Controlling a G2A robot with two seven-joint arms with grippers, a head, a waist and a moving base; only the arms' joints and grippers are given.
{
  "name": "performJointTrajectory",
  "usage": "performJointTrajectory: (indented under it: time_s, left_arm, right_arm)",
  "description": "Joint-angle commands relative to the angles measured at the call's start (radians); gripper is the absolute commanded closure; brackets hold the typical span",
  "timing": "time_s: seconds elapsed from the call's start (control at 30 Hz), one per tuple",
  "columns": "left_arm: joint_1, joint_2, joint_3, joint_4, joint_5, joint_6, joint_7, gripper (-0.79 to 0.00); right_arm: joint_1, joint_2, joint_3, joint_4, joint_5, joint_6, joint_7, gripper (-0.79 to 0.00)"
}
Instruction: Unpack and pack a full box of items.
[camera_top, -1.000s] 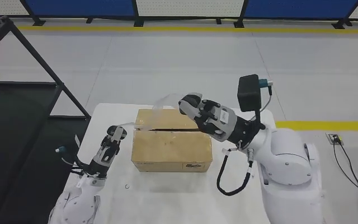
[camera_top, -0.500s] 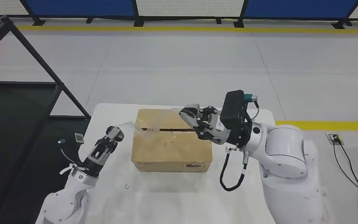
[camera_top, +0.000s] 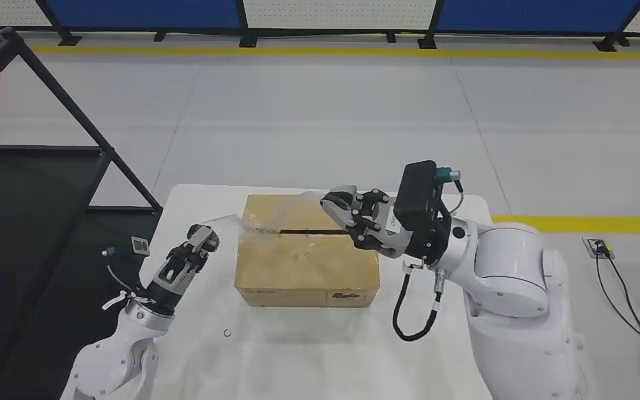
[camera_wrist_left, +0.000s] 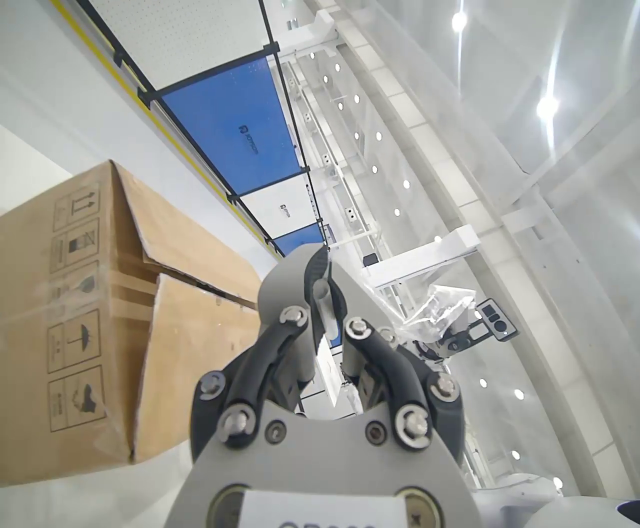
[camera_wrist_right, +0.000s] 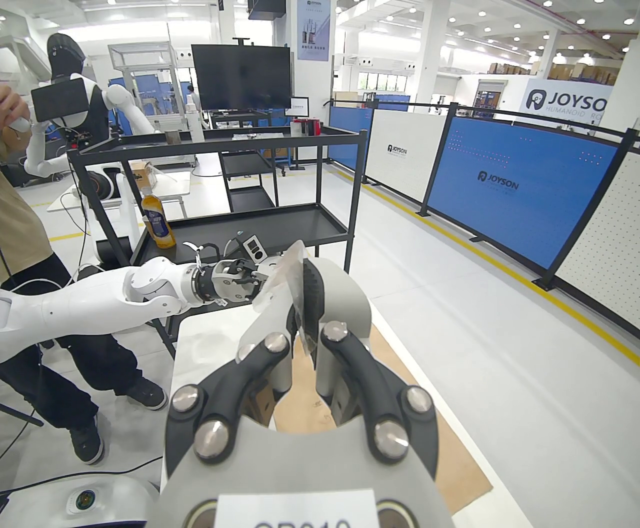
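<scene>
Pinching a strip of clear tape (camera_wrist_right: 281, 274) between the clamped fingers of the right gripper (camera_top: 336, 202), with that wrist hanging just above the far edge of the cardboard box (camera_top: 305, 266). Hovering off the box's left end with the left gripper (camera_wrist_left: 320, 277), fingertips pressed together, no telling of any tape between them. Resting mid-table (camera_top: 300, 350) between both grippers, as for the box, with flaps down and the seam slightly parted.

Compared with a second ago: drawn back and turned at the right forearm, swung a little outward at the left. No longer arching the tape high, but letting it sag along the far edge toward the left gripper. Hardly altered from half a second ago.

Plain brown corrugated card, square-cornered, with printed handling symbols on one end. Thin, glossy, crumpled film for the tape. Smooth white tabletop.
</scene>
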Motion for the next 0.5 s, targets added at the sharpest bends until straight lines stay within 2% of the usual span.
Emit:
performJointTrajectory:
  time_s: [0.0,0.2,0.47]
  left_arm:
    - [0.003,0.0,0.0,-0.006,0.009,0.012,0.018,0.0]
    - [0.003,0.005,-0.009,-0.003,0.081,0.026,0.061,0.0]
    - [0.019,0.012,-0.007,-0.024,0.137,0.07,0.034,0.0]
  right_arm:
    - [-0.01,0.004,0.005,-0.002,0.001,0.003,-0.03,0.0]
    - [-0.012,0.018,0.025,0.016,-0.014,-0.001,-0.09,0.0]
    - [0.014,0.04,0.016,0.038,-0.074,-0.105,-0.122,0.0]
